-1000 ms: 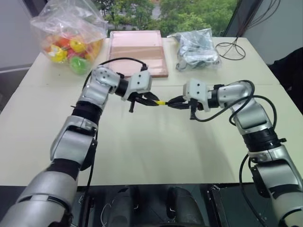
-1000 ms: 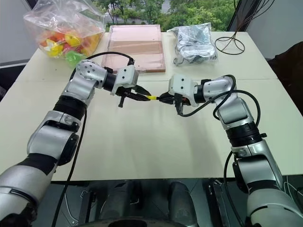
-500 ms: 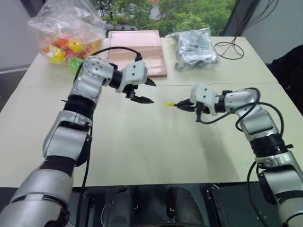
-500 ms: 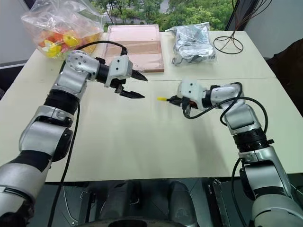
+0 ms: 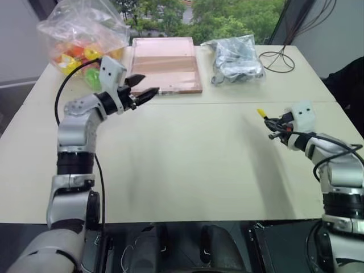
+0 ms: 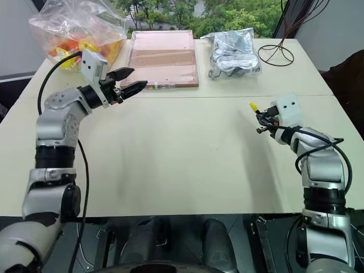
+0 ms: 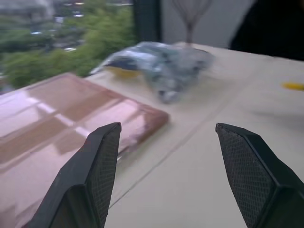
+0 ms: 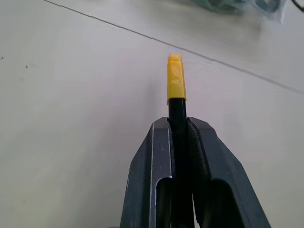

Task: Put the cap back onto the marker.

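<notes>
Marker point(image 8: 179, 137) sits clamped between the closed fingers of the right gripper point(image 6: 263, 121), at the right middle of the head views, its front end poking out past the fingertips toward the upper left. The cap point(image 8: 175, 79) looks already seated on that end: in the right wrist view the bright yellow sleeve meets the black barrel squarely, with no gap showing. By that reading the capping itself is done, and the step in hand is to finish cleanly. To do it well, I would bring the marker low over a bare patch of the table point(image 5: 187, 159), level it, and only then ease the fingers apart, so it neither drops nor rolls toward the table edge.

Farther back, at the upper left, the left gripper point(image 5: 143, 89) hangs above the table with its jaws wide apart and nothing between them, pointing toward the pink board point(image 5: 168, 62). Beyond it lie a clear bag of coloured balls point(image 5: 79, 40) and a grey plastic bag point(image 5: 236, 57).

Most of the marker's barrel is hidden inside the fingers, so its rear end and any pale band cannot be made out. Whether the cap has clicked fully home cannot be told either.
</notes>
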Controlling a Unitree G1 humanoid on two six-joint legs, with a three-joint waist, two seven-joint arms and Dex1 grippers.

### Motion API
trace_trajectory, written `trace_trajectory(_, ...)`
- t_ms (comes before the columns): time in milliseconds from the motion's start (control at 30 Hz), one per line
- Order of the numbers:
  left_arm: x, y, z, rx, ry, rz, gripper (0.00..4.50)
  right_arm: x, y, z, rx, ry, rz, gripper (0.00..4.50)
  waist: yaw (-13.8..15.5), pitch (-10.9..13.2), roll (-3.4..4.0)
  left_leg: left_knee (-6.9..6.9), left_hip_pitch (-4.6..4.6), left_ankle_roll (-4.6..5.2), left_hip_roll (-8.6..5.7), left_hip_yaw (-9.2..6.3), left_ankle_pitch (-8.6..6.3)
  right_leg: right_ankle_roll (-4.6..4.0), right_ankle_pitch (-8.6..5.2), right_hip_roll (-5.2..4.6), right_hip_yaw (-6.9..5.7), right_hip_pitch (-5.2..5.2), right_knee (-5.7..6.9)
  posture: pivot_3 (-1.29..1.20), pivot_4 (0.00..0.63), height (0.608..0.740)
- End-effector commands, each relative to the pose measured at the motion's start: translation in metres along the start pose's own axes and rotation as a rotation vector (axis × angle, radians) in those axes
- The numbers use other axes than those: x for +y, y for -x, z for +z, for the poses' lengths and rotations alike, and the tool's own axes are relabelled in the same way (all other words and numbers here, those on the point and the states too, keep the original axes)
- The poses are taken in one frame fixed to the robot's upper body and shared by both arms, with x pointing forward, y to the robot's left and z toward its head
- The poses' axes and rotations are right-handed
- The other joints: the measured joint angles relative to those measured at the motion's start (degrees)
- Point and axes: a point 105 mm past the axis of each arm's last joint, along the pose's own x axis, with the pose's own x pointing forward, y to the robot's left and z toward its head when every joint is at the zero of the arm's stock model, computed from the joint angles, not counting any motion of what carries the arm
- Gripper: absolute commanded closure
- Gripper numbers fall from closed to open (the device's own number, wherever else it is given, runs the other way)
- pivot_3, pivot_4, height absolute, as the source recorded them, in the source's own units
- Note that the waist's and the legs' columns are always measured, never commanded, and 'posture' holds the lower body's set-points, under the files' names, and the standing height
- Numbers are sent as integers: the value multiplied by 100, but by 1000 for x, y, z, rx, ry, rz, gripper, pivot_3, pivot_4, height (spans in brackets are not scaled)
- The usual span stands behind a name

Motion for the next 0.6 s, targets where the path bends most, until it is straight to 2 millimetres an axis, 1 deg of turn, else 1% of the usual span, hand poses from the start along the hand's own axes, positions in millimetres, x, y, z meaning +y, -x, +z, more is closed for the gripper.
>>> trace_trajectory(33,3,16,-9,3,30,157,1177,6,2,2,-24,-41,-42,4500,-3,0,0,-1,0,0,0,0,0,0,0,0,0,0,0,0,150,740)
trace_trajectory(133,3,27,-22,33,13,239,1177,12,-2,-4,-15,-59,-44,4500,-5,0,0,-2,0,-1,0,1,1,0,0,1,0,-2,1,0,150,740)
trace_trajectory(267,16,45,-37,67,26,404,1177,11,-10,-7,-9,-88,-79,4500,22,-2,-2,-1,-1,0,-1,-1,0,-1,1,0,-1,-1,1,0,150,740)
trace_trajectory(367,15,52,-44,93,21,433,1177,11,-12,-9,-8,-94,-86,4500,21,-2,-1,-2,-1,0,-1,-1,-1,-1,0,0,-1,1,-1,0,150,740)
trace_trajectory(433,12,57,-51,102,52,450,1134,14,-12,-10,-9,-84,-69,3502,10,-2,-1,-3,-1,0,-1,-1,-1,-1,0,0,-1,0,-1,0,150,740)
trace_trajectory(467,10,59,-53,106,56,452,1134,15,-13,-10,-7,-79,-67,3141,7,-2,-1,-3,-1,0,-1,0,-1,-1,0,0,-1,0,-1,0,150,740)
trace_trajectory(500,7,60,-55,112,52,443,1134,15,-13,-12,-1,-71,-65,2570,7,-2,-1,-3,-1,0,-1,0,-1,-1,0,0,-1,0,-1,0,150,740)
trace_trajectory(533,5,60,-57,116,46,433,1134,15,-13,-13,3,-66,-65,2089,6,-2,-1,-3,0,0,-1,0,-1,-1,0,0,-1,0,-1,0,150,740)
trace_trajectory(600,7,64,-60,122,55,447,1134,14,-13,-14,13,-39,-69,1060,13,-3,-1,-3,0,0,-1,0,-1,-1,0,0,-1,0,-1,0,150,740)
